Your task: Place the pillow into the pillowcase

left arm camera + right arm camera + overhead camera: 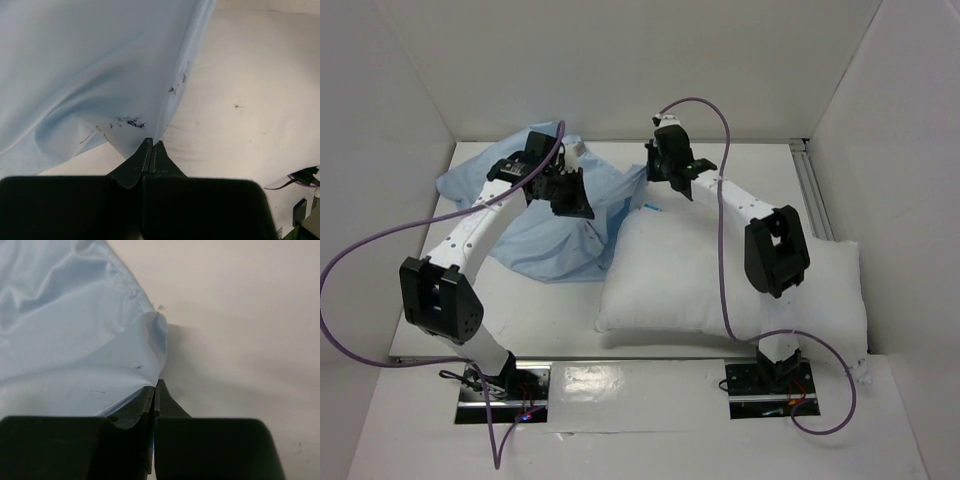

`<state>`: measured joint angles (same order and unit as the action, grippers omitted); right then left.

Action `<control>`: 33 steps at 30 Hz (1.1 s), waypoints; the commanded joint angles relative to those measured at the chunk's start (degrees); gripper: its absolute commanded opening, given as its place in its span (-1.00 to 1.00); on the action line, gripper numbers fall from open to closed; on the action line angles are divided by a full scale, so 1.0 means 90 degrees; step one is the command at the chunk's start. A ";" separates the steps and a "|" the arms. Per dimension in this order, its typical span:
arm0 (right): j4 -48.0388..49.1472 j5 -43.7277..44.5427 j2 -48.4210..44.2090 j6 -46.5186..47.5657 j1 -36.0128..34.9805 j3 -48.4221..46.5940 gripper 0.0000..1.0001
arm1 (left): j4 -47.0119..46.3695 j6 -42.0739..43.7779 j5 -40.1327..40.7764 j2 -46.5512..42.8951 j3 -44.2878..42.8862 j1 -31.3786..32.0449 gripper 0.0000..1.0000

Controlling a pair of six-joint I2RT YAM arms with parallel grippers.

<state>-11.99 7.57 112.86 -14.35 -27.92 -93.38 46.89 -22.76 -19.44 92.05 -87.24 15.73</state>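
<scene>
beside the pillow (720,285), left tool (151,145) and right tool (155,386) each pinch the pillowcase (75,60), fully closed.

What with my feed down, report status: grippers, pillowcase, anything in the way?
Left gripper shut on pillowcase edge. Right gripper likewise. Pillow outside, beside pillowcase. Right arm reaches over pillow.

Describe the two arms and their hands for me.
The left arm and right arm match: white tubular links, bulky black joint housings, a purple cable looping along each. The left hand and right hand are matte black, with wedge-shaped fingers tapering to a point. No markings show.
</scene>
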 commanded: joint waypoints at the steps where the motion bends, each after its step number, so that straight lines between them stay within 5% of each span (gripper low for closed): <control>1: 0.0541 0.0692 0.0496 0.0227 0.0446 -0.0882 -1.00 | 0.0025 -0.0088 -0.0184 0.0122 -0.0325 0.0205 -1.00; 6: 0.0298 0.0496 0.0839 0.0470 0.0612 -0.1733 -1.00 | 0.0024 -0.0146 -0.0115 0.0631 -0.0901 0.0411 -1.00; 17: 0.0259 0.0311 -0.0879 0.0325 0.0954 0.1262 -1.00 | 0.0454 0.0352 -0.0174 -0.0217 0.0366 0.0566 -1.00; 24: -0.0317 0.0252 -0.1660 -0.0124 0.0837 0.1753 -0.97 | 0.0658 0.0410 -0.0457 -0.0804 0.0758 0.0899 -1.00; 26: -0.0815 0.0097 -0.1739 -0.0124 0.0837 0.1490 -0.26 | 0.0659 0.0410 -0.0457 -0.0902 0.0758 0.0899 -1.00; 27: -0.0942 0.0028 -0.1855 -0.0066 0.0837 0.1412 0.43 | 0.0659 0.0410 -0.0457 -0.0989 0.0758 0.0957 -1.00; 31: -0.1518 0.0037 -0.2490 0.0071 0.0457 0.1333 0.97 | 0.0659 0.0283 -0.0457 -0.0990 0.0700 0.0958 -1.00; 33: -0.1811 0.0037 -0.2939 0.0226 0.0183 0.1411 1.00 | 0.0601 0.0206 -0.0457 -0.0990 0.0699 0.0958 -1.00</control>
<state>-23.07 6.94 93.56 -14.33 -22.79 -78.46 50.74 -20.95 -22.41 84.09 -80.64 24.21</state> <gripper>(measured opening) 0.994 0.026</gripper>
